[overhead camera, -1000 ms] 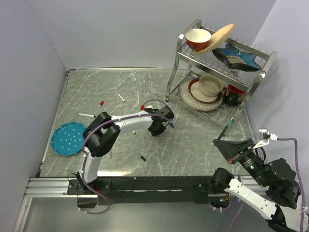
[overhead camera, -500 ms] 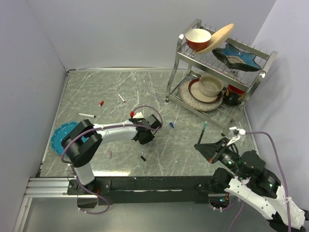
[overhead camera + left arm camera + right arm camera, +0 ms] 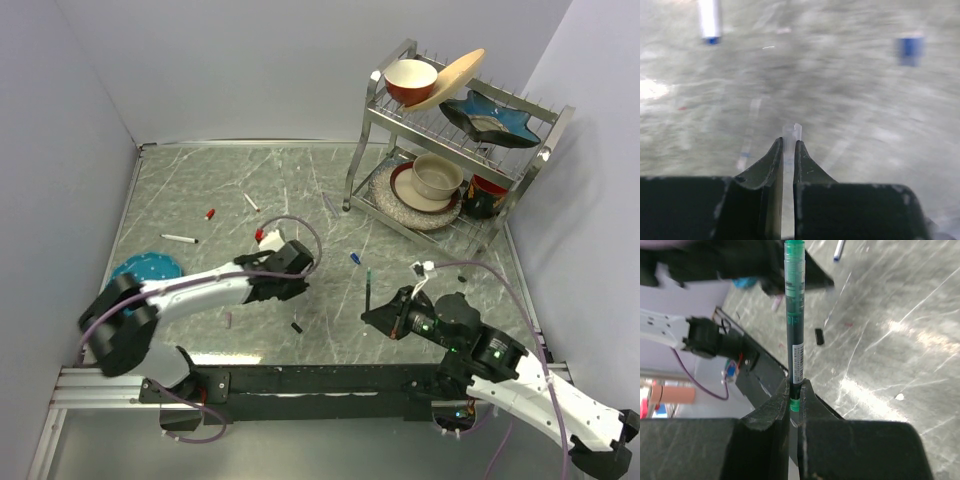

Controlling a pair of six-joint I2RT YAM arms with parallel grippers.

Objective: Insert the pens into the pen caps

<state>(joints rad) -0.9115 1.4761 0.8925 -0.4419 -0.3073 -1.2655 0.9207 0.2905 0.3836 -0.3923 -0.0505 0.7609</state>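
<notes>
Your right gripper [image 3: 795, 390] clamps the teal-green pen [image 3: 794, 315] by one end, barrel running straight out past the jaws, a black cap [image 3: 819, 336] lying beyond it, slightly right. Your left gripper [image 3: 788, 150] pinches a pale tube [image 3: 791, 131]; a blue cap [image 3: 910, 49] lies ahead-right.

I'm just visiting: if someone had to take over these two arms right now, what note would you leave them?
Left gripper: shut on a thin whitish piece; pen or cap, cannot tell.
Right gripper: shut on the teal-green pen.
Loose on the table: blue cap, black cap, red cap, a white pen, a red-tipped white pen, a blue-tipped white pen.
Done: no pen visibly capped.
Left: fit every pen into a cap.
</notes>
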